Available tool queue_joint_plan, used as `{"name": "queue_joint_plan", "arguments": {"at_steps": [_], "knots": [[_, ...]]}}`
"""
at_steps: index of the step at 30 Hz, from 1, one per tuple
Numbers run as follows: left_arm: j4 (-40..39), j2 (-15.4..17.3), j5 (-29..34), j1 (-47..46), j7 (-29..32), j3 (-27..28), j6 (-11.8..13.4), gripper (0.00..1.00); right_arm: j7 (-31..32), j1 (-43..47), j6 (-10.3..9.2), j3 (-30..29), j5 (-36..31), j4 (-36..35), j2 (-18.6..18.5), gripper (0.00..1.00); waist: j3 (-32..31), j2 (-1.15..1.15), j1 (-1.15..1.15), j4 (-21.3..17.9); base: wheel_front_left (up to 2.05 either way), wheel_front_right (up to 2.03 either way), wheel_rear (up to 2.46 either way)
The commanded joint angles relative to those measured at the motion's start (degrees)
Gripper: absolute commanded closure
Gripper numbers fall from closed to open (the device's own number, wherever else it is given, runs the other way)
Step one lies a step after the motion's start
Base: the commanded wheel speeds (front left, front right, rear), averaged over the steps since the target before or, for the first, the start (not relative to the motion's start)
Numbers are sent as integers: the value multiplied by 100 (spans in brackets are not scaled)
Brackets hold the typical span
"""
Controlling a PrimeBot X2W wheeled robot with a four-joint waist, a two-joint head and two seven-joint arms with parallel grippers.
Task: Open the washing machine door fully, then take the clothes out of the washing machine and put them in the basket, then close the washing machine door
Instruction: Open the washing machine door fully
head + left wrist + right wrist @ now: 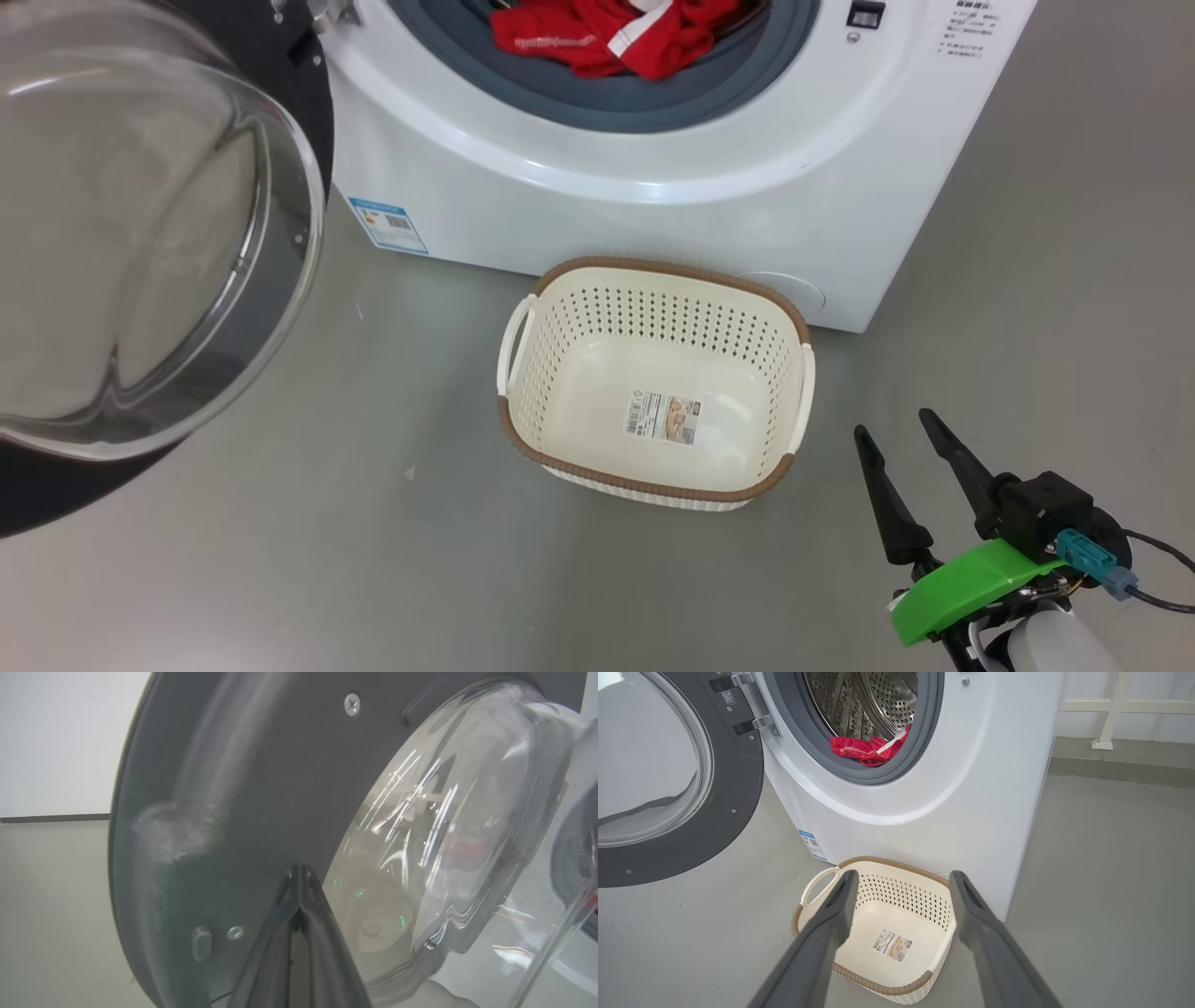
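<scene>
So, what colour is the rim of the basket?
The basket has a brown rim with a woven look; the head view shows it best.

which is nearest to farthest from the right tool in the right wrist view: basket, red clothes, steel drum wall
1. Basket: low down, just past the tips of the right tool.
2. Red clothes: higher up, at the front lip of the washer opening.
3. Steel drum wall: deepest inside, behind the clothes.
</scene>
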Motion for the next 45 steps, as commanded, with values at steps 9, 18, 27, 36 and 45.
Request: {"name": "queue_joint_plan", "arguments": {"at_steps": [9, 18, 27, 36, 45], "knots": [[-812, -137, -220, 870, -28, -337, 10, 75, -54, 126, 36, 37, 57, -198, -22, 0, -421, 0, 0, -33, 0, 0, 0], [-1657, -643, -322, 1809, -28, -819, 10, 10, -54, 350, 36, -24, 141, -249, -37, 0, -779, 0, 0, -197, 0, 0, 0], [-2222, -803, -430, 2333, -28, -1333, 10, 0, -54, 527, 36, -106, 181, -323, -25, 0, -947, 0, 0, -568, 0, 0, 0], [-2624, -756, -591, 2562, -28, -1918, 10, 0, -54, 649, 36, -220, 201, -401, -31, 0, -986, 0, 0, -971, 0, 0, 0], [-2987, -651, -909, 2785, -28, -2670, 10, 0, -54, 770, 36, -444, 210, -511, -31, 0, -991, 0, 0, -1387, 0, 0, 0]]}}
